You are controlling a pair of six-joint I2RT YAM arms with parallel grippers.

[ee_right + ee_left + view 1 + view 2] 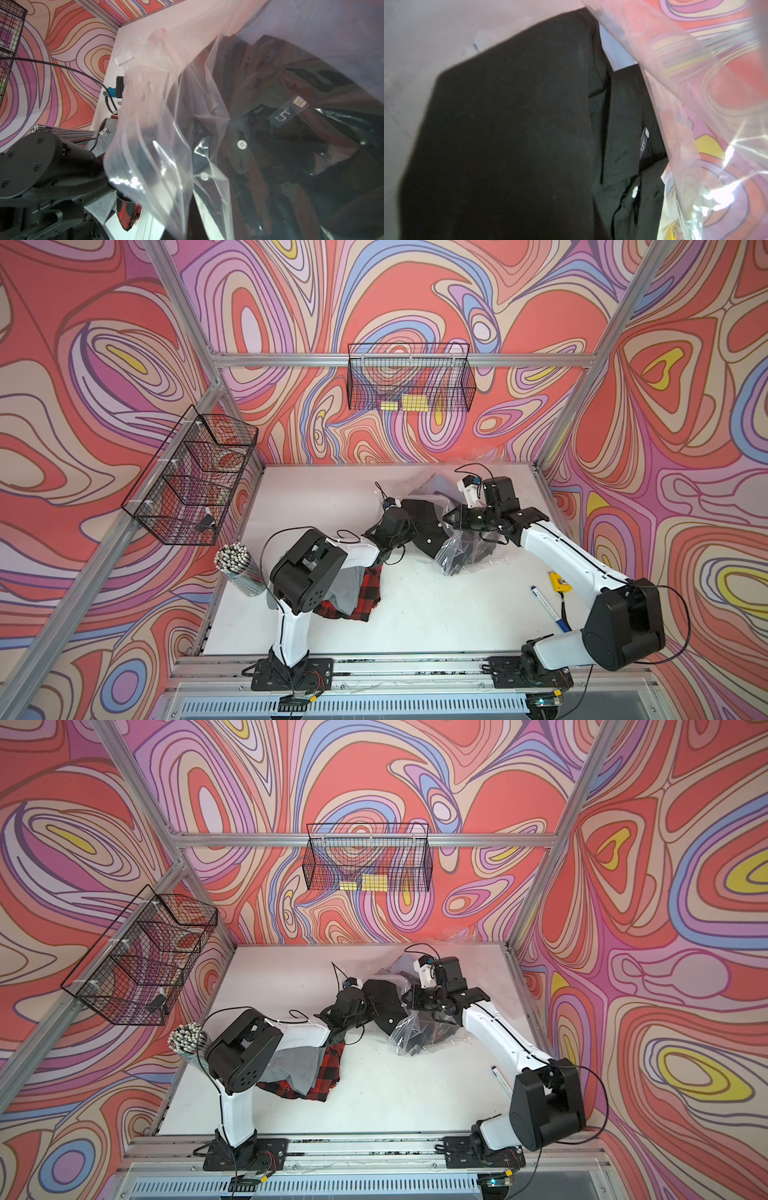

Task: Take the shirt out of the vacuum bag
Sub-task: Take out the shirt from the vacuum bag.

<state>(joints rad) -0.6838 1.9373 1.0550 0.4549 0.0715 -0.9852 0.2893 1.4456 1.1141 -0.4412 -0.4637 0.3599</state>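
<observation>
The top left view is showing, nearest the arm bases, a blue pen [548, 608] and a small yellow gadget [559, 581] lying on the white tabletop [415, 614] beside the right arm. Under the left arm, a grey cloth [345, 589] is lying over a red plaid cloth [370, 593]. Just beside them, at the tabletop's left edge, a clear cup [246, 581] is holding a bundle of white-tipped sticks [232, 558].

Farther back, the vacuum bag [459, 558] is sitting crumpled right of centre. The black shirt [426, 526] is lying partly inside it, with one end sticking out toward the left arm. At that bare end the left tool [404, 531] is pressing its jaws together, seemingly pinching the cloth, though its fingertips are hiding under the fabric. The right tool [451, 519] is clamping fully closed on the bag's upper film and holding it lifted. Through the plastic, the right wrist view is showing the shirt's collar, its size label and white buttons.

Beyond, a side basket [191, 477] of black wire is hanging on the left wall, carrying a small dark item [205, 523] in its nearest compartment. Farthest off, a back basket [411, 364] is holding yellow pads [414, 401].
</observation>
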